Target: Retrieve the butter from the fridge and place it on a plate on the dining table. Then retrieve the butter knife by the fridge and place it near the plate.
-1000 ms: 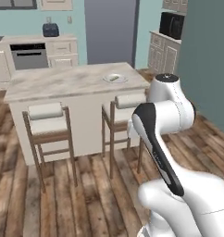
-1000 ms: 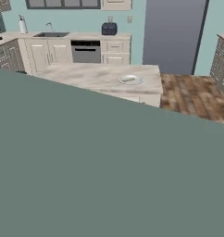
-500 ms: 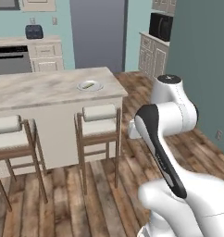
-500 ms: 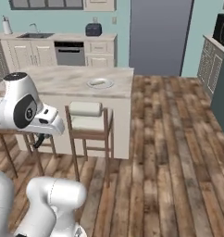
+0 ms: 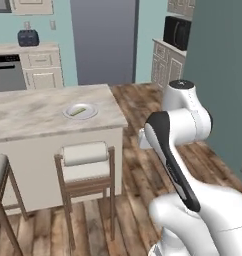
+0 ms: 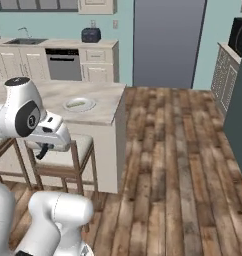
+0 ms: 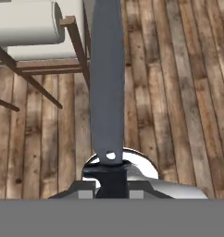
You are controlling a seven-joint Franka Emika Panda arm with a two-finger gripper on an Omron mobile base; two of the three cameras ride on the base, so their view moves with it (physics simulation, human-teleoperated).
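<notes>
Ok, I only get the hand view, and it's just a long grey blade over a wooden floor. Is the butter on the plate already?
Observer: Yes. The left base view shows the thin yellow-olive butter stick lying on the round light grey plate.
Operator: Where's that plate?
Observer: On the beige marbled stone dining table, towards its right end in that view.
Operator: Is my hand with the black-handled butter knife up by the table?
Observer: Not up at it. In the right base view the hand hangs below tabletop level, in front of the white-cushioned wooden stool.
</notes>
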